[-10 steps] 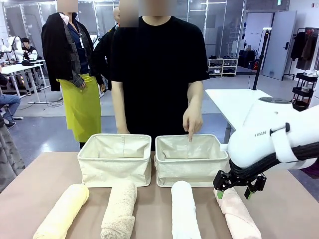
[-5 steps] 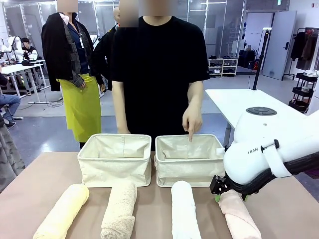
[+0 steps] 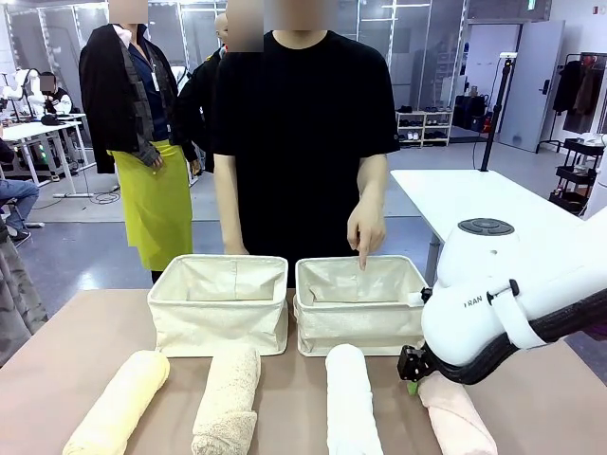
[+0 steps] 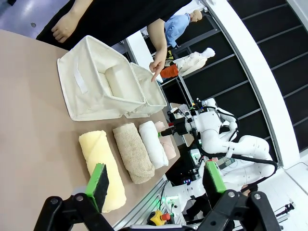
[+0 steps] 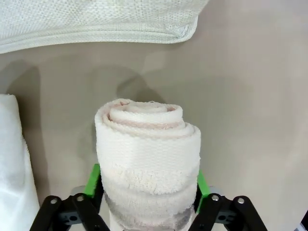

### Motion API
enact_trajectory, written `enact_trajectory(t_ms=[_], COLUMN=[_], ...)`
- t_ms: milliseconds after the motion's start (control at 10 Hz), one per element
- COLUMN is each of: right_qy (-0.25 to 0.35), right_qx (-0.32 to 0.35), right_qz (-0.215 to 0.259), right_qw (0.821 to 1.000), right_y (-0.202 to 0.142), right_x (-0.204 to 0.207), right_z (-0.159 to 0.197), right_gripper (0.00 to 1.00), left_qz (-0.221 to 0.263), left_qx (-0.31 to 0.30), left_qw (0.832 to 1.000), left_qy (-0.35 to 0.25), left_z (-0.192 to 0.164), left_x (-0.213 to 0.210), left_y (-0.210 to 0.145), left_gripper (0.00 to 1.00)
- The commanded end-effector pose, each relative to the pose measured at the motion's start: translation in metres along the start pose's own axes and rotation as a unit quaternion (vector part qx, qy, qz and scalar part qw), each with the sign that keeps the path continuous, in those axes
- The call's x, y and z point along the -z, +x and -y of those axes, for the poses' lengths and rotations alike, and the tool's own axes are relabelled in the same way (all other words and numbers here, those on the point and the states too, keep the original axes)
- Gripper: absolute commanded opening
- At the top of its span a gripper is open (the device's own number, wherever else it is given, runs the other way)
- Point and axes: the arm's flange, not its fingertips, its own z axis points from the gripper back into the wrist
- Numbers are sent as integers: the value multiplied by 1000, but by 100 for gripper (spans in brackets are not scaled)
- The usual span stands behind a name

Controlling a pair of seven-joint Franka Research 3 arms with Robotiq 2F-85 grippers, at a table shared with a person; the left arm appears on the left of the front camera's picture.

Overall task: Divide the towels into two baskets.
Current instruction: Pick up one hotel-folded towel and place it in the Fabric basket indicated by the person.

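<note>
The four towels lie side by side on the tan table, each with its long axis running from the robot's edge toward the baskets. The pale yellow towel and the beige towel lean a little, their far ends tipped toward the middle. The white towel lies nearly straight. The pink towel slants with its near end out to the robot's right.

All four are thick terry rolls with a looped, fuzzy nap. The right wrist view shows the pink towel's end as a tight spiral of layers.

The right gripper is low over the far end of the pink towel. Its jaws are spread wide and straddle the roll, with a green pad along each flank; whether they press in cannot be told.

The left gripper hangs above the table on the yellow towel's side, jaws apart with nothing between them.

Beyond the towels stand the left basket and the right basket, touching. Both are boxy cream canvas with soft walls and folded rims. The person's hand points a finger down into the right basket.
</note>
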Motion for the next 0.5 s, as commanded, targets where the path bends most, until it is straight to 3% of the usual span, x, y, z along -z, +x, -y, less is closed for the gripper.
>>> enact_trajectory(t_ms=[0,100,200,300,400], right_qy=[-13,-14,-15,-21,-20], right_qx=[20,20,22,21,11], right_qz=[13,13,13,15,11], right_qw=[1000,1000,1000,999,1000], right_y=[-46,-45,-45,-46,-48], right_x=[15,14,14,16,-2], right_z=[4,6,8,4,5], right_gripper=[63,58,43,38,25], left_qz=[3,3,3,3,3], left_qx=[2,2,2,2,2], left_qw=[1000,1000,1000,1000,1000], left_qy=[-6,-6,-6,-6,-6], left_z=[1,1,1,1,1], left_x=[-3,-3,-3,-3,-3], left_y=[-1,-1,-1,-1,-1], left_gripper=[100,100,100,100,100])
